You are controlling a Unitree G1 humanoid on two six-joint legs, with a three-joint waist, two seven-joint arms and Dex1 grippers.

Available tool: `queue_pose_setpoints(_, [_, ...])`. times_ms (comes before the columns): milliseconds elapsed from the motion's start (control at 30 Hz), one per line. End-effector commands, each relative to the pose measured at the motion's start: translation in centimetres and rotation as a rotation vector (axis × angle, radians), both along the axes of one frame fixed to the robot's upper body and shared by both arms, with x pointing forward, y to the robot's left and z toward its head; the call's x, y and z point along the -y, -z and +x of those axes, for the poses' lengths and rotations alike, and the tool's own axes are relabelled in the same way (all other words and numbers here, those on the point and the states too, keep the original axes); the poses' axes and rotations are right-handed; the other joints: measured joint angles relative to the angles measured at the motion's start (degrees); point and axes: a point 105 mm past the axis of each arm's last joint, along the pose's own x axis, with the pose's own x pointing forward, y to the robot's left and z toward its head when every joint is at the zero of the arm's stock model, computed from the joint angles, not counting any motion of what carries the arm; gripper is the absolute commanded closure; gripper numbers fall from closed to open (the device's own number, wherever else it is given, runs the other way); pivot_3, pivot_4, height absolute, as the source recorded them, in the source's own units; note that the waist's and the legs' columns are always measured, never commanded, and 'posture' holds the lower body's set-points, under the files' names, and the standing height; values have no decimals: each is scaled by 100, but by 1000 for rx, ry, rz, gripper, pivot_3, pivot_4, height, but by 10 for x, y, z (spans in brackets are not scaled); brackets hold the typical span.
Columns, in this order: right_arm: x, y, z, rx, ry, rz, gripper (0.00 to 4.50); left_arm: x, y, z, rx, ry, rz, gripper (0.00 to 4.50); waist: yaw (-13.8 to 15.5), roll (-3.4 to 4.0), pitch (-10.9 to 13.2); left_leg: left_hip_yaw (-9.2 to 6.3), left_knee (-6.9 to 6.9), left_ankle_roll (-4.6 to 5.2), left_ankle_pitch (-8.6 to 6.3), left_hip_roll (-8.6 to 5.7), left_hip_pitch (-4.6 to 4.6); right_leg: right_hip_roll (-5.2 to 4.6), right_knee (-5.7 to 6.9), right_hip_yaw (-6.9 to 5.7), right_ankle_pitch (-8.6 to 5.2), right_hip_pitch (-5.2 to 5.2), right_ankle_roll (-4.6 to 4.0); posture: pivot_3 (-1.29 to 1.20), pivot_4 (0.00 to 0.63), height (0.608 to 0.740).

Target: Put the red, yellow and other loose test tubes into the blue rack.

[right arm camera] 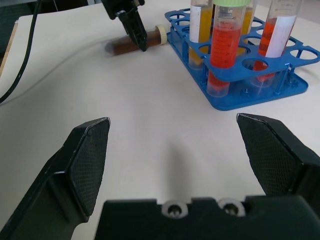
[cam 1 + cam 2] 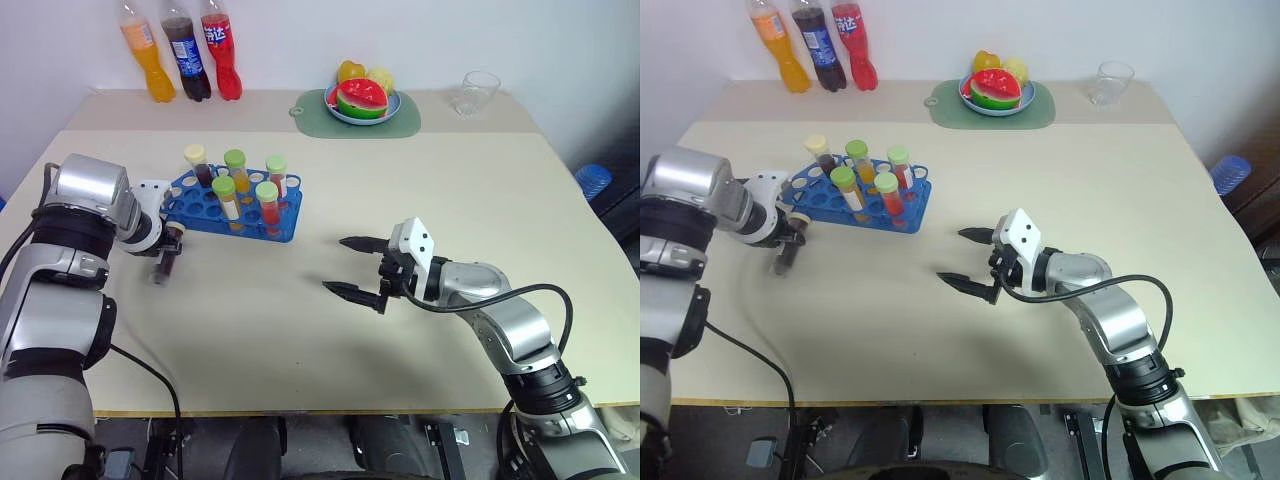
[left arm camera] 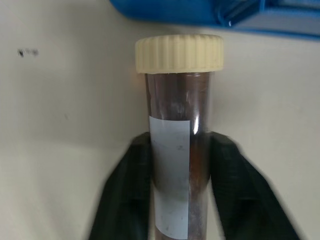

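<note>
Beside the blue rack [image 2: 232,208], the left gripper [image 3: 177,165] is clamped on a dark brown test tube [image 3: 176,150] lying on the table [image 2: 400,200]; its wrist view reveals the cream cap and white label. Five tubes [image 1: 224,45] stand in the rack. Further right, the right gripper [image 2: 357,267] hovers with fingers spread wide, holding nothing.

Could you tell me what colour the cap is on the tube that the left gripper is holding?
Cream, on the dark brown test tube; the left wrist view shows it best.

Head stereo downward; wrist cameras close.
</note>
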Motion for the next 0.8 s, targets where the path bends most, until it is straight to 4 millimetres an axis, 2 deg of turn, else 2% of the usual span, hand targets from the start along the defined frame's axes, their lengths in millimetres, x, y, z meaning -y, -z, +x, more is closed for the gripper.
queue_pose_setpoints(33, [-1, -10, -5, 61, -16, 2, 0, -12, -10, -2, 17, -25, 4, 3743, -2, 0, 0, 0, 0, 0, 0, 0, 0, 0, 1, 0, 0, 0, 0, 0, 150, 734])
queue_pose_setpoints(200, [3, -9, -6, 70, -3, -9, 0, -37, -24, -29, 95, 1, -48, 3743, -134, 2, 1, 1, -4, 1, -1, 1, -4, -1, -1, 3, 0, -8, 0, 0, 150, 734])
queue_pose_setpoints(300, [5, -8, -6, 71, 1, -15, 0, -38, -33, -38, 232, 22, -145, 3743, -112, 1, 1, 9, -6, 2, -2, 5, -5, -5, 0, 8, 0, -14, 0, 0, 150, 734])
queue_pose_setpoints(333, [5, -7, -6, 71, -1, -18, 0, -45, -42, -34, 388, 24, -92, 3743, -92, 0, 2, 5, -1, 1, -1, 5, -8, -6, 3, 4, 0, -13, 0, 0, 150, 734])
queue_pose_setpoints(367, [4, -6, -6, 70, -6, -22, 0, -49, -62, -28, 615, 16, 23, 3743, -66, 7, -1, 5, 2, 2, -1, 5, -8, -7, 5, 4, 0, -13, 0, 0, 150, 734])
queue_pose_setpoints(433, [3, -6, -5, 69, -12, -25, 0, -56, -88, -33, 882, -50, 155, 3743, 45, -9, 1, 11, 8, 1, -1, 8, 0, -24, 8, 4, 0, -3, 1, 0, 150, 734])
queue_pose_setpoints(467, [3, -5, -5, 65, -18, -26, 0, -51, -98, -33, 992, -63, 175, 3743, 68, -19, -1, 7, 14, 0, -1, 12, -8, -21, 2, -1, 4, -4, -1, 0, 150, 734])
queue_pose_setpoints(567, [-2, -4, -4, 63, -44, -32, 0, -11, -129, -36, 1355, -35, 233, 3743, 209, -33, 5, 6, 32, 0, -2, 11, -16, -21, 3, -4, 5, -3, -1, 0, 150, 734])
queue_pose_setpoints(600, [-3, -4, -4, 63, -49, -33, 0, 0, -134, -37, 1428, -17, 251, 3743, 229, -33, 5, 4, 41, 3, -4, 9, -23, -21, 1, -6, 6, -3, -1, 0, 150, 734])
queue_pose_setpoints(667, [-5, -5, -2, 67, -58, -33, 0, 26, -137, -32, 1572, -2, 226, 3743, 237, -28, 2, 5, 59, 11, -10, 5, -33, -24, 0, -8, 9, -3, 4, 0, 150, 734])
queue_pose_setpoints(800, [-8, -4, -2, 73, -67, -35, 0, 50, -124, -21, 1695, 17, 260, 3743, 201, -28, 2, 10, 74, 20, -15, -7, -33, -33, -1, -5, 14, 2, 13, 0, 150, 734])
